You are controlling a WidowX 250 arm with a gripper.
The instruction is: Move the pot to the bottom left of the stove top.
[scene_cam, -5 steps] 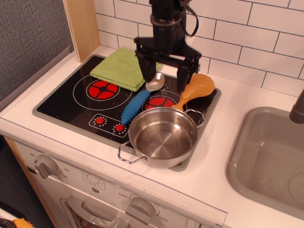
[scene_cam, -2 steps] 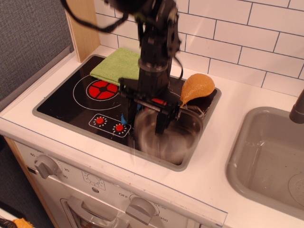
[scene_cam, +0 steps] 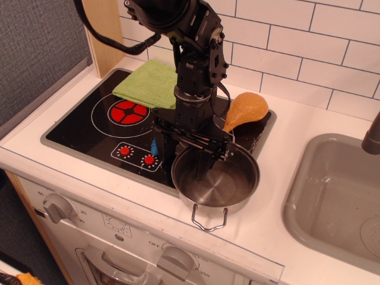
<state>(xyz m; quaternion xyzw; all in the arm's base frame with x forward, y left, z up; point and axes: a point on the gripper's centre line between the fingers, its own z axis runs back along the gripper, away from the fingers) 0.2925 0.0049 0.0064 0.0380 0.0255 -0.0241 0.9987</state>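
The shiny steel pot (scene_cam: 228,184) sits at the front right corner of the black stove top (scene_cam: 77,127), overhanging its grey rim. One wire loop handle (scene_cam: 209,221) points toward the front edge. My gripper (scene_cam: 185,155) is lowered over the pot's back left rim. One finger (scene_cam: 203,165) is inside the pot and the other (scene_cam: 164,148) is outside to its left. The fingers stand apart, so the gripper looks open. The front left part of the stove top holds the red knob marks (scene_cam: 135,154).
A green cloth (scene_cam: 148,83) lies at the back of the stove top. An orange toy drumstick (scene_cam: 246,108) lies at the back right. A bit of a blue spoon handle (scene_cam: 154,146) shows beside my gripper. The grey sink (scene_cam: 332,196) is to the right. Oven knobs (scene_cam: 57,208) stand below.
My gripper has come down from above the spoon to the pot's rim. The pot has shifted right and turned, so its handle points to the front instead of the left.
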